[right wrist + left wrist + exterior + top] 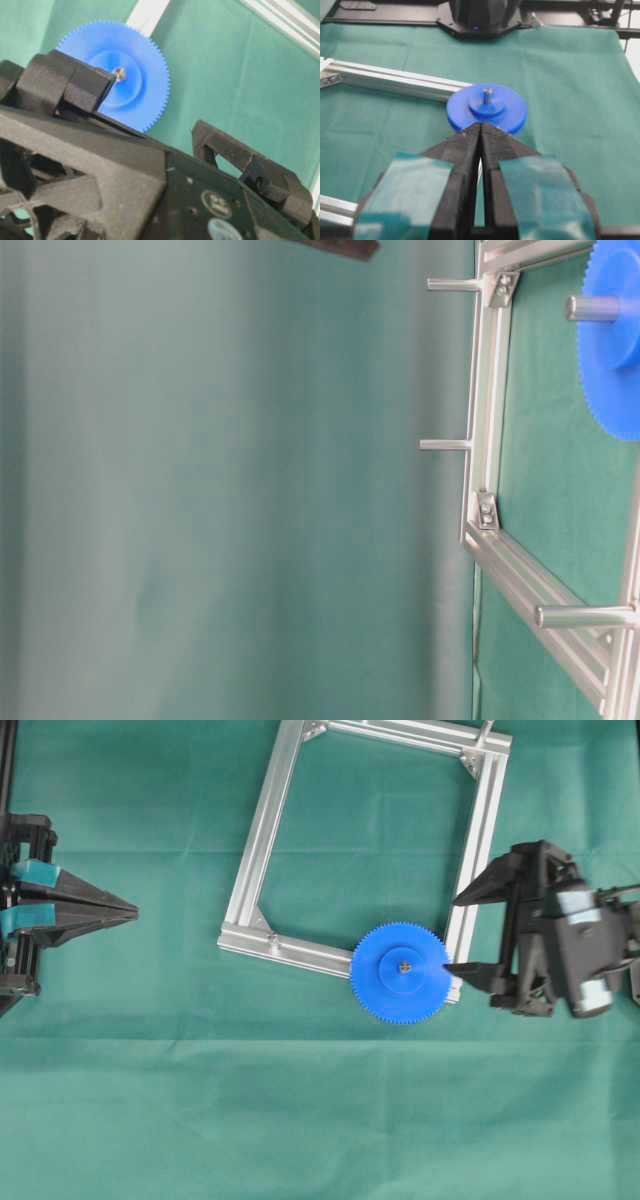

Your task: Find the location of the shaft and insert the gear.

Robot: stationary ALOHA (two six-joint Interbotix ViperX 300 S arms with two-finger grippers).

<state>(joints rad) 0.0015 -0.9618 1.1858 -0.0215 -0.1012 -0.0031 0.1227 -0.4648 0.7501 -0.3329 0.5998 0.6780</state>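
Note:
The blue gear (pixel 401 971) lies flat on the near right corner of the aluminium frame (pixel 258 840). The silvery shaft (pixel 403 963) pokes up through its centre hole, and shows too in the left wrist view (pixel 487 92) and the right wrist view (pixel 119 73). My right gripper (pixel 452 934) is open and empty just right of the gear, and one fingertip (pixel 449 967) is above the gear's rim. My left gripper (pixel 134 909) is shut and empty at the far left, well away from the gear (pixel 486 107).
The frame's right bar (pixel 482 850) runs below the right gripper's fingers. Other silvery pins (pixel 447 445) stand up from the frame in the table-level view. Green cloth (pixel 300 1100) covers the table.

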